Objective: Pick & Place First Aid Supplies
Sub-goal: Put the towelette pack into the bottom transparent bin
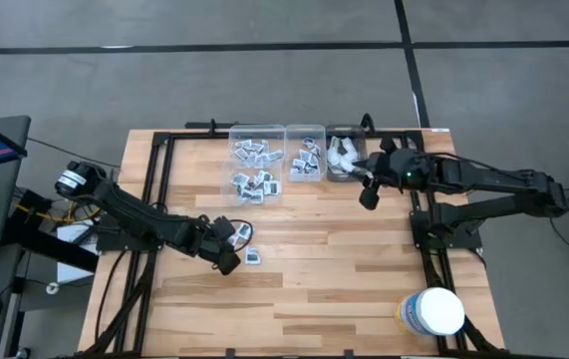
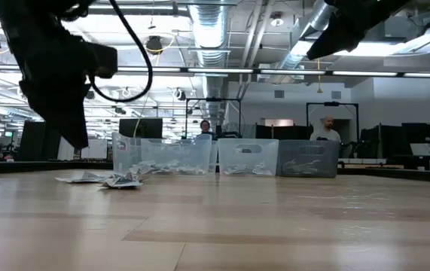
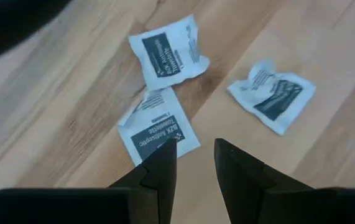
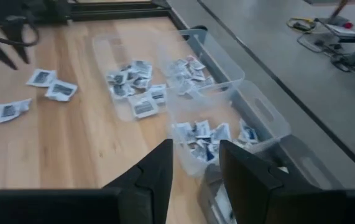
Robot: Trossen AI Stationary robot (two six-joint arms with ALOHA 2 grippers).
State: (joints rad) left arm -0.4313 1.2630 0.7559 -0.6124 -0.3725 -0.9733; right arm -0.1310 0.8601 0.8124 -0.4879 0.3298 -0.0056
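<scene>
left gripper (image 3: 189, 155) hovers over three loose packets (image 3: 158, 127) on the worktop (image 1: 364, 289), left of centre; jaws narrowly apart, holding nothing. nearest packet lies just ahead of the left fingertip (image 3: 165, 152), partly under it, print running roughly square to the jaw gap. the other two sit further out, one straight ahead, one off to the side, apart. left arm is clearly nearer; likely pick is that nearest packet. right gripper (image 4: 196, 158) hangs over the bins (image 1: 305, 152) at the far edge, jaws part open, empty. four bins, all holding supplies. one tub (image 1: 433, 311) near the right corner.
</scene>
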